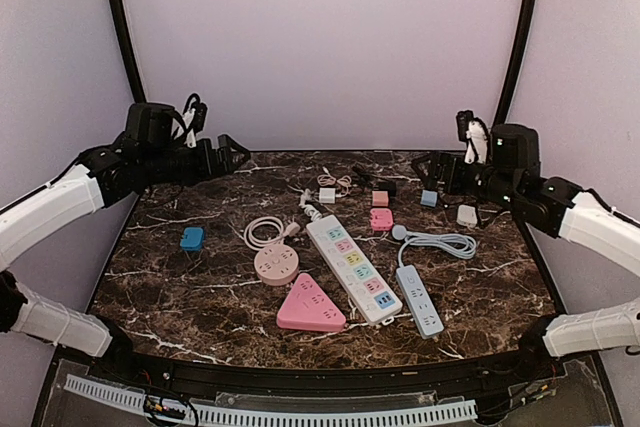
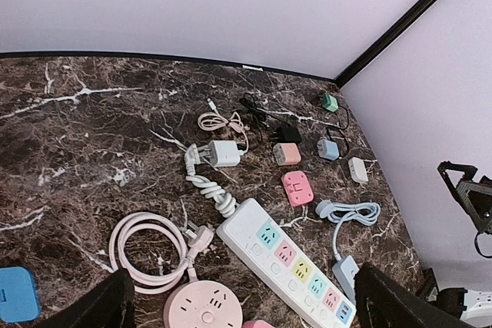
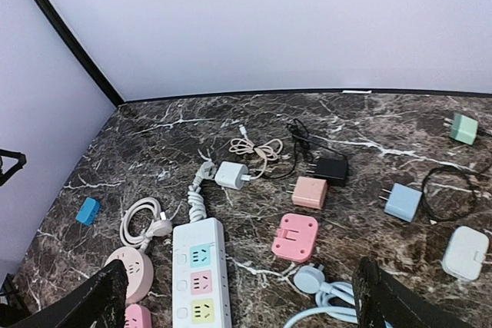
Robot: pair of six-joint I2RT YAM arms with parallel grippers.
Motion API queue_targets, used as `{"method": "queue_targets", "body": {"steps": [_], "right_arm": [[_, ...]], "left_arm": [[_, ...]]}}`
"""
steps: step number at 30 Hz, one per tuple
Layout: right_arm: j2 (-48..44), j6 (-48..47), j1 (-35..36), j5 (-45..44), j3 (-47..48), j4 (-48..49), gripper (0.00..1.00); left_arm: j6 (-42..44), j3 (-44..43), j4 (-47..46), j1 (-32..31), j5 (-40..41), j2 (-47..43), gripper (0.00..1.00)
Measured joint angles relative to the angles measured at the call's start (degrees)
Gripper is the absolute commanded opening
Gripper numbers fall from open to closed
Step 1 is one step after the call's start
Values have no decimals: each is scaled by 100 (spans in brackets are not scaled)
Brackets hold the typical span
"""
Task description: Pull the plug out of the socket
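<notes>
A white power strip [image 1: 350, 267] with coloured sockets lies in the middle of the marble table; it also shows in the left wrist view [image 2: 296, 266] and the right wrist view [image 3: 198, 266]. A pink round socket [image 1: 277, 265], a pink triangular socket [image 1: 310, 305] and a light blue strip [image 1: 420, 299] lie beside it. I see no plug seated in any socket. My left gripper [image 1: 235, 154] is open and empty, raised over the far left. My right gripper [image 1: 425, 169] is open and empty, raised over the far right.
Loose chargers lie at the back: a white one [image 1: 327, 194] with a coiled cable, a salmon cube [image 1: 380, 198], a pink adapter [image 1: 381, 218], a blue one [image 1: 429, 198], a white one [image 1: 467, 215]. A small blue adapter [image 1: 191, 238] lies at the left.
</notes>
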State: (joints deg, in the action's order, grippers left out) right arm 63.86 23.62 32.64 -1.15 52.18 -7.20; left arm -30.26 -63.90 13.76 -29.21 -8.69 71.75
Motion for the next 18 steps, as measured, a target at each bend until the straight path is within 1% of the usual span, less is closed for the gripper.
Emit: {"method": "queue_targets", "body": {"steps": [6,8,10,13,15,18], "right_arm": [[-1075,-96,0,-1023,-708,-118,99],[-1307,-216,-11,-1384,-951,-101,99],[-1425,-468,-107,-1698,-1263,118,99],[-1401,-966,-461,-1917,-1882,946,99],[-1296,-1283,-798,-2000,-2461,1790,99],[-831,-1478,-1471,-1945,-2938,2697,99]], "left_arm": [[219,431,-35,0,557,-400,99],[238,531,-33,0,765,-435,99],[256,664,-42,2,988,-476,99],[326,957,-129,66,1165,-590,99],[411,1121,-225,197,1106,-621,99],[535,1303,-400,514,1086,-614,99]]}}
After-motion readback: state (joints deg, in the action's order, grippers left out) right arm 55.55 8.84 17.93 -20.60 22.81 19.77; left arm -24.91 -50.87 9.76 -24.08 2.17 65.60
